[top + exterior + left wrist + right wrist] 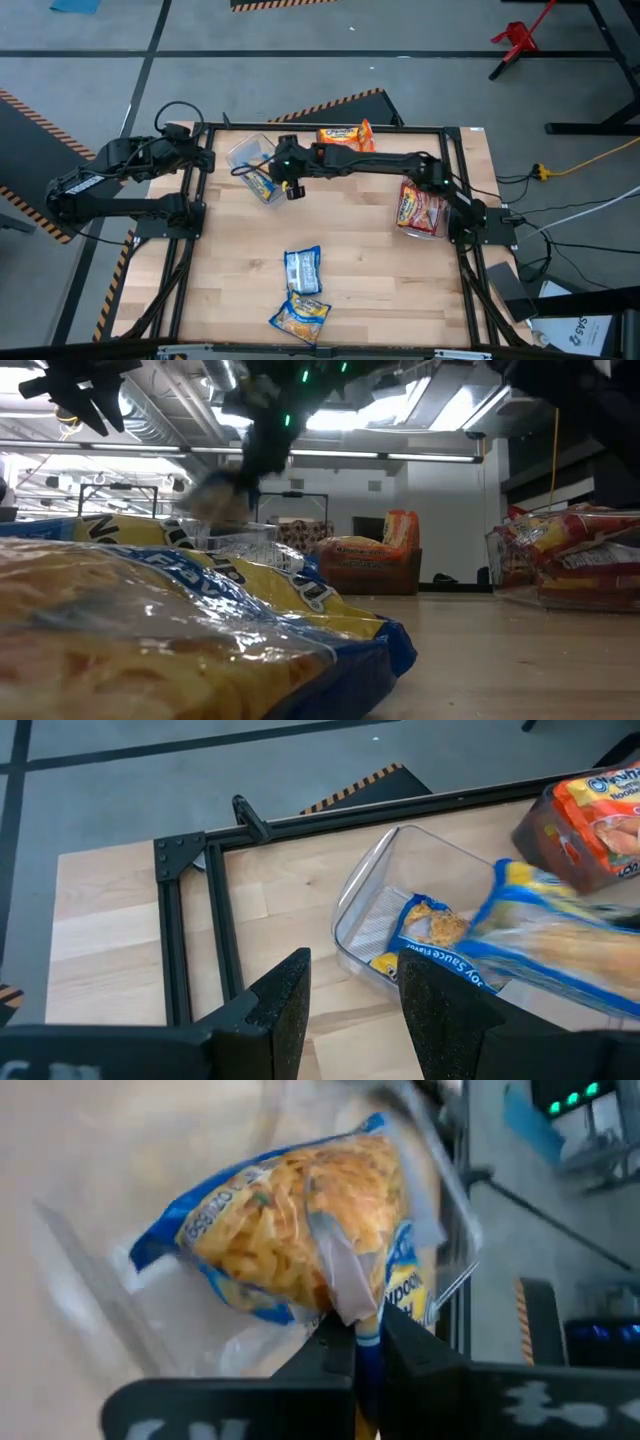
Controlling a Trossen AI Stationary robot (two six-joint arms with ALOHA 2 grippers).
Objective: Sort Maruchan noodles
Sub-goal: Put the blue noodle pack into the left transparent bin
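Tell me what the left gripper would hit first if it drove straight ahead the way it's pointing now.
Most likely the clear bin with a blue-and-yellow noodle packet inside, straight ahead of the open left gripper in its wrist view. Depth is unclear, so it could meet the bare table first.

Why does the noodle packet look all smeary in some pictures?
In the right wrist view the blue-and-yellow packet pinched in the right gripper is blurred; in the left wrist view it streaks above the clear bin; in the low view a nearer packet is out of focus.
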